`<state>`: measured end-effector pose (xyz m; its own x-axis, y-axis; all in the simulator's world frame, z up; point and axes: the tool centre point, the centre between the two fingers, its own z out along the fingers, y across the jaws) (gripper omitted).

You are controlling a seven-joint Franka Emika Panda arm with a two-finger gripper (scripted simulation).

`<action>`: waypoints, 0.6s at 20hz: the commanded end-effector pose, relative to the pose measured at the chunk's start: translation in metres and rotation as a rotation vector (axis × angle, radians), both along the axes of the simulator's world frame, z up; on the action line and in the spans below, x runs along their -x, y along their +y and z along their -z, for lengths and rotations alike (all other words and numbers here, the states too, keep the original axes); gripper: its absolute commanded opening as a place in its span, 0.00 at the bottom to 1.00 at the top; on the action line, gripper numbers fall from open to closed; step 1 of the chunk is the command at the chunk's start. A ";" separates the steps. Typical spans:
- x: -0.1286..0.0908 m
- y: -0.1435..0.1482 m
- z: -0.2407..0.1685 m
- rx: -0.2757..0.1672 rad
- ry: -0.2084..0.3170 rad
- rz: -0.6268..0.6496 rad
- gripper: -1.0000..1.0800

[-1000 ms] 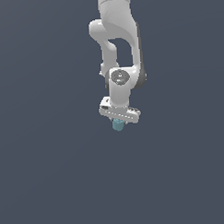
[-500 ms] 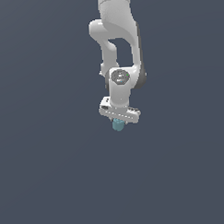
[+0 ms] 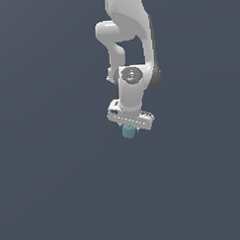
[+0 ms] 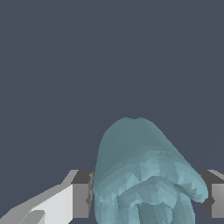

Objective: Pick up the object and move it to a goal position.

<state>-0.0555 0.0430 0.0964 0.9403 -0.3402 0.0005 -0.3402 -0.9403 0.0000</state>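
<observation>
Now the arm (image 3: 131,52) is hanging over the plain grey ground a little higher and further right in the exterior view than a second ago. Left to right in the wrist view, one finger (image 4: 81,194) is pressing the object (image 4: 142,175) and the other finger (image 4: 216,199) is closing its far side — the gripper (image 3: 128,133) is clamped with its fingers wide apart on the teal lump. So the grasp looks done; carrying to the goal, unseen here, is probably next.
</observation>
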 end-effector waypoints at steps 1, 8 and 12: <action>-0.005 0.004 -0.016 0.000 -0.001 0.000 0.00; -0.023 0.018 -0.077 0.001 -0.001 0.000 0.00; -0.035 0.028 -0.116 0.001 -0.001 0.000 0.00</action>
<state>-0.0243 0.0672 0.1972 0.9403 -0.3403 0.0018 -0.3403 -0.9403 0.0002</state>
